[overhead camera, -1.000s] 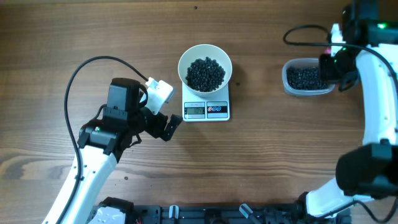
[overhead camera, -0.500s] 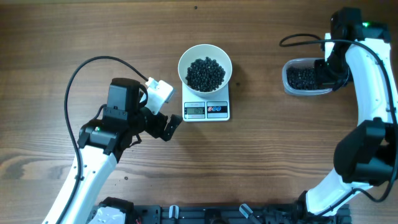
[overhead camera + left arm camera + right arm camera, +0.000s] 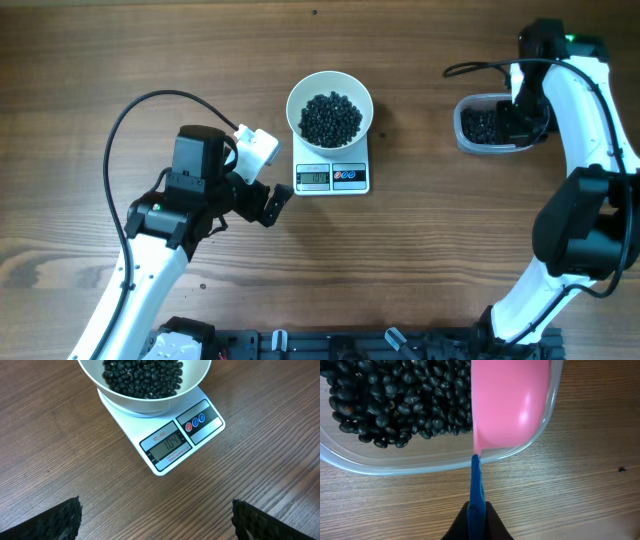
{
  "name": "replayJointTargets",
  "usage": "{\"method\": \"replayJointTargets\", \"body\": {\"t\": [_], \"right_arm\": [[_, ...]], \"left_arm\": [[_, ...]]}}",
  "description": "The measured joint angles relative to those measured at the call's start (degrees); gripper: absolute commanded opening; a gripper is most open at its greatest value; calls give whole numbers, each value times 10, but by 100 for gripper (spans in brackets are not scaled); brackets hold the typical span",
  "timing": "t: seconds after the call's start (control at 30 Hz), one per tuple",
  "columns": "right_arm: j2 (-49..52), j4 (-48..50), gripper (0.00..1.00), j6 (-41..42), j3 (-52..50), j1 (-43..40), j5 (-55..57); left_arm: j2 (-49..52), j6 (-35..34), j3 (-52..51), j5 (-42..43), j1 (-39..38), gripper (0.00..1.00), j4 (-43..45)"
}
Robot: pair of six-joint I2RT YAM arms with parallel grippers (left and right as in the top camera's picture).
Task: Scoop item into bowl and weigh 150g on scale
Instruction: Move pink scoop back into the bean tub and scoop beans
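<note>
The right tool (image 3: 477, 519) was pinched narrow on the blue handle of the scoop (image 3: 512, 405). Its long axis ran straight out from the fingers, so the pink cup pointed away over the right end of the tub (image 3: 420, 464), with the beans (image 3: 395, 405) heaped just to the cup's left and none showing in it. The bowl (image 3: 197, 377), part filled, sat on the scale (image 3: 170, 445) in the middle of the desk (image 3: 440, 250), well apart to the tub's left, so any load would probably have to travel leftward. The left tool (image 3: 157, 522), spread wide and empty, hung near the scale's left, closer to it than the right arm.
</note>
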Motion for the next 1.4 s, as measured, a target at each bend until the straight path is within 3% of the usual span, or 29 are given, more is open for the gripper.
{"method": "replayJointTargets", "body": {"t": [1.4], "right_arm": [[8,-49,4,-49,0,2,-208]], "left_arm": [[0,0,0,0,0,100,0]]}}
